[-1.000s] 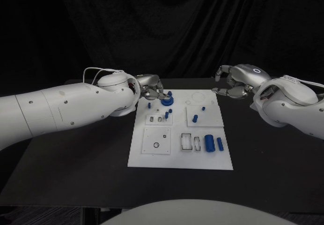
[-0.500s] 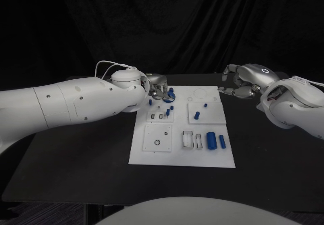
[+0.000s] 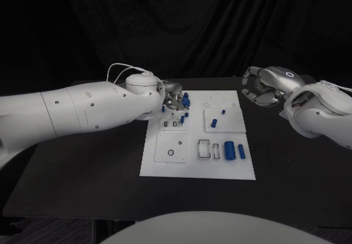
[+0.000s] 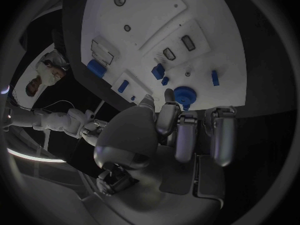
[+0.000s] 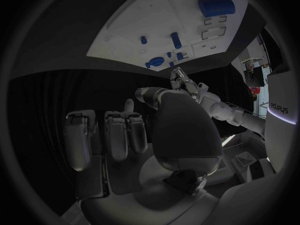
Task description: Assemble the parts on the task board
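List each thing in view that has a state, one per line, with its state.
left hand: fingertips at the round blue part, whether gripping it is unclear
right hand: fingers curled, holding nothing, off the board
round blue part: on the task board
task board: flat on table
large blue cylinder: lying on its side

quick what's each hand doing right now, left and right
Left hand: fingertips at the round blue part on the task board; a grip cannot be told.
Right hand: fingers curled in, holding nothing.
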`<state>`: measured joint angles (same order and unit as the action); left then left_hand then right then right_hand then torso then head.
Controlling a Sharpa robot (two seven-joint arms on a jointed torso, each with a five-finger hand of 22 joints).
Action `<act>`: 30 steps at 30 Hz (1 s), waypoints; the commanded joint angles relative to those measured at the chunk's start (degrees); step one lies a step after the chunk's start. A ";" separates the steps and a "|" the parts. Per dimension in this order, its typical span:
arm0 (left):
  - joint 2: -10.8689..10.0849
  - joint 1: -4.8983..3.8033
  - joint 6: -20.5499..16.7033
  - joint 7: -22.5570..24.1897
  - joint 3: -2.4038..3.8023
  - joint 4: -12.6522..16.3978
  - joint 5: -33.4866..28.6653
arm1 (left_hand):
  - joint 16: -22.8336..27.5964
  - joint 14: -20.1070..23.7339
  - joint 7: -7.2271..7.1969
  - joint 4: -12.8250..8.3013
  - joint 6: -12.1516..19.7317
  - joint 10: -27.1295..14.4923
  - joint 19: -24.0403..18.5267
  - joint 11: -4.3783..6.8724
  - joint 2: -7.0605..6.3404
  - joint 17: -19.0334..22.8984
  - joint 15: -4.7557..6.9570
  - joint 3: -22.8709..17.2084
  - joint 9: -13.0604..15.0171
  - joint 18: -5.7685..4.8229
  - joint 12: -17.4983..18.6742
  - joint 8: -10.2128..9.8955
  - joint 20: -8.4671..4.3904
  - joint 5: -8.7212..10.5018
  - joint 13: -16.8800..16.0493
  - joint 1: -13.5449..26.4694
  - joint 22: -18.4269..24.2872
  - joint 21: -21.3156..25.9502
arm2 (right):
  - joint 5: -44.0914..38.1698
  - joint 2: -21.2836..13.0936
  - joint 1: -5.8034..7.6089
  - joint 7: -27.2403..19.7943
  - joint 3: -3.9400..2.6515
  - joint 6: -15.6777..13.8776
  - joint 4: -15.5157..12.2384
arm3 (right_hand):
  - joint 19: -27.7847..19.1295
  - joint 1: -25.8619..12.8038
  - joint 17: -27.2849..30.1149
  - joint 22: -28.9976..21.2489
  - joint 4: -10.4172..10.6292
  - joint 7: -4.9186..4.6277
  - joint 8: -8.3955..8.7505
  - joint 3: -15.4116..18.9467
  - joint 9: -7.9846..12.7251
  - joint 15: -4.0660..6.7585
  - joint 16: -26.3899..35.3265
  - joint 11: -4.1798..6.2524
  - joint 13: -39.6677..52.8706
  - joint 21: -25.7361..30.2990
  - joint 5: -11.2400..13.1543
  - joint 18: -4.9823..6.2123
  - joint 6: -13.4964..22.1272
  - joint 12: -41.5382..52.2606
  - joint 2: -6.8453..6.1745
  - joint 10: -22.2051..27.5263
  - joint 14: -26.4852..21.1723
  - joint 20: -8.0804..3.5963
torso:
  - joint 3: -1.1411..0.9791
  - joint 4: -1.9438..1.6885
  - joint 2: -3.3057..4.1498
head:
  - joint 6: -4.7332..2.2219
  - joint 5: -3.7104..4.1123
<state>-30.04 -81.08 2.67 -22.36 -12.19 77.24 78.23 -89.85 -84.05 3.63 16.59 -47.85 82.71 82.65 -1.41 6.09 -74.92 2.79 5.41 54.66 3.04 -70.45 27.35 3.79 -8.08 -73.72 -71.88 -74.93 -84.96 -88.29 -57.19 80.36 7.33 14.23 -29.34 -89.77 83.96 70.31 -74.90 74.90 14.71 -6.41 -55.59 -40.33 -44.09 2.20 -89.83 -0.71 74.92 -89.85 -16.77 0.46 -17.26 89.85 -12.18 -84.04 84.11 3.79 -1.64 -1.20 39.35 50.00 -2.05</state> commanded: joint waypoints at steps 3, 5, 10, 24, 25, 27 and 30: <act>0.21 0.12 2.86 -0.75 0.06 0.12 0.31 | -0.15 -5.95 -0.69 -0.04 -2.90 7.29 0.41 2.36 0.20 -15.08 0.92 -0.58 0.97 -0.36 -19.55 -0.77 -0.93 0.05 -16.28 2.35 -4.93 0.27 | -0.10 -0.04 -0.10 0.24 -0.04 -1.14 -0.01 | 6.04 -0.73 -15.10 15.10 -0.16 -0.06 0.10 -0.86 0.12 0.01 -0.17 -0.54 15.08 -0.15 0.30 -0.46 0.47 0.15 -0.25 -5.96 5.89 0.35 | 0.18 -0.08 -0.13 | 0.00 -0.15; 0.31 0.14 3.27 -0.71 0.06 -0.02 0.31 | -0.15 -5.95 -0.78 -0.06 -3.25 7.29 0.44 2.45 0.14 -15.08 1.01 -0.65 0.99 -0.37 -19.55 -1.00 -1.01 0.05 -16.28 2.44 -4.95 0.28 | -0.10 -0.02 -0.10 0.23 -0.04 -1.16 0.00 | 6.04 -0.79 -15.10 15.10 -0.30 -0.06 0.10 -1.05 0.14 0.00 -0.17 -0.55 15.08 -0.15 0.30 -0.46 0.48 0.15 -0.28 -5.96 5.89 0.37 | 0.20 -0.08 -0.09 | 0.00 -0.17; 0.75 0.24 4.84 -0.55 0.06 -0.89 0.31 | -0.15 -5.95 -0.89 -0.12 -3.95 7.29 0.29 2.61 -0.29 -15.08 1.21 -0.90 0.61 -0.30 -19.55 -2.52 -1.26 0.05 -16.28 2.61 -4.65 0.55 | -0.49 0.14 -0.10 0.21 -0.04 -1.15 -0.02 | 6.04 -0.83 -15.10 15.10 -0.37 -0.07 0.09 -1.14 0.15 -0.01 -0.17 -0.55 15.08 -0.15 0.30 -0.46 0.47 0.15 -0.30 -5.96 5.89 0.37 | 0.19 -0.21 -0.12 | 0.00 -0.03; 1.31 0.58 5.53 0.19 0.05 -1.78 0.31 | -0.15 -5.95 -0.87 -0.18 -4.53 7.29 0.01 2.61 -0.43 -15.08 1.23 -1.44 0.21 -0.19 -19.55 -4.06 -1.34 0.02 -16.28 2.52 -4.21 0.92 | -1.21 0.35 -0.10 0.33 -0.04 -1.06 -0.06 | 6.04 -1.08 -15.10 15.10 -1.17 -0.10 0.02 -1.83 0.23 -0.03 -0.17 -0.58 15.08 -0.15 0.34 -0.46 0.46 0.15 -0.65 -5.96 5.89 0.41 | 0.10 0.02 -0.10 | 0.00 -0.23; 1.32 0.60 5.56 0.20 0.05 -1.80 0.31 | -0.15 -5.95 -0.87 -0.18 -4.53 7.29 0.01 2.61 -0.43 -15.08 1.23 -1.44 0.21 -0.19 -19.55 -4.06 -1.34 0.02 -16.28 2.52 -4.21 0.92 | -1.22 0.37 -0.10 0.33 -0.04 -1.06 -0.05 | 6.04 -1.08 -15.10 15.10 -1.33 -0.11 0.01 -1.98 0.24 -0.03 -0.17 -0.59 15.08 -0.15 0.34 -0.46 0.46 0.15 -0.66 -5.96 5.89 0.41 | 0.11 0.02 -0.10 | 0.00 -0.27; 1.35 0.65 5.66 0.25 0.05 -1.86 0.31 | -0.15 -5.95 -0.87 -0.18 -4.54 7.29 0.00 2.61 -0.43 -15.08 1.23 -1.45 0.20 -0.19 -19.55 -4.07 -1.34 0.02 -16.28 2.52 -4.20 0.93 | -1.25 0.40 -0.10 0.35 -0.04 -1.05 -0.04 | 6.04 -1.13 -15.10 15.10 -1.69 -0.13 -0.01 -2.40 0.28 -0.05 -0.17 -0.60 15.08 -0.15 0.32 -0.46 0.47 0.15 -0.69 -5.96 5.89 0.42 | 0.13 0.02 -0.10 | 0.00 -0.32; 1.41 0.73 5.70 0.38 0.05 -1.96 0.31 | -0.15 -5.95 -0.86 -0.15 -4.72 7.29 -0.06 2.60 -0.38 -15.08 1.22 -1.59 0.14 -0.17 -19.55 -4.38 -1.34 0.02 -16.28 2.56 -4.12 1.01 | -1.40 0.46 -0.10 0.39 -0.04 -1.03 -0.03 | 6.04 -1.18 -15.10 15.10 -1.82 -0.14 -0.01 -2.56 0.30 -0.05 -0.17 -0.60 15.08 -0.15 0.32 -0.46 0.48 0.15 -0.71 -5.96 5.89 0.43 | 0.18 0.01 -0.10 | 0.00 -0.30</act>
<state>-28.80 -80.50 7.49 -22.81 -12.19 75.29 78.40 -89.85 -83.84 2.67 16.43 -52.21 83.22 82.74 -0.09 5.92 -74.91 3.59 4.30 54.88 3.04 -70.55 23.13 2.86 -8.08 -73.71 -69.48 -74.91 -84.22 -88.96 -56.75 80.36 7.33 14.23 -29.51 -89.76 83.95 69.73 -74.90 74.94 12.88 -6.61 -55.59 -42.61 -43.85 2.20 -89.83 -0.93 74.91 -89.85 -16.77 0.46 -17.07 89.85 -12.76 -83.82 84.11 3.79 -1.51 -1.21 39.25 50.01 -2.35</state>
